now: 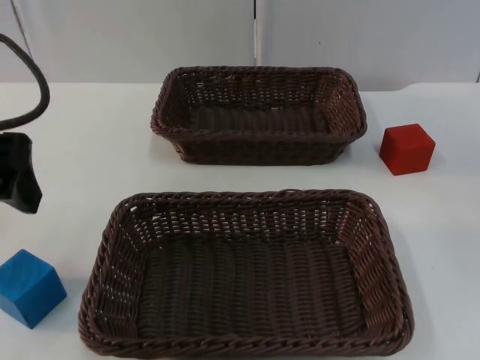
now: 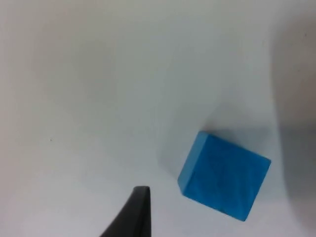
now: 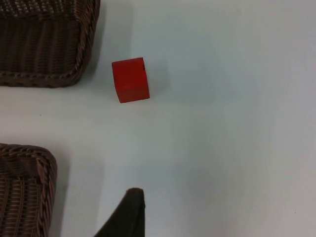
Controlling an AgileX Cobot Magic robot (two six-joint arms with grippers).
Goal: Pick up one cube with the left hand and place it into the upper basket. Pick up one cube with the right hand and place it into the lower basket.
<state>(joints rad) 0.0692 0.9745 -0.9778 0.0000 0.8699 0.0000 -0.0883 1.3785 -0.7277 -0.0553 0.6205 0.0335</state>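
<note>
A blue cube sits on the white table at the front left, left of the lower basket. My left gripper hangs above the table behind that cube, apart from it; its wrist view looks down on the blue cube a short way off. A red cube rests at the right, beside the upper basket. My right gripper hovers over bare table, well short of the red cube. Both brown wicker baskets hold nothing.
The grey partition wall closes the table behind the upper basket. White table lies between the left gripper and the baskets. In the right wrist view a corner of the upper basket and of the lower basket flank the bare table.
</note>
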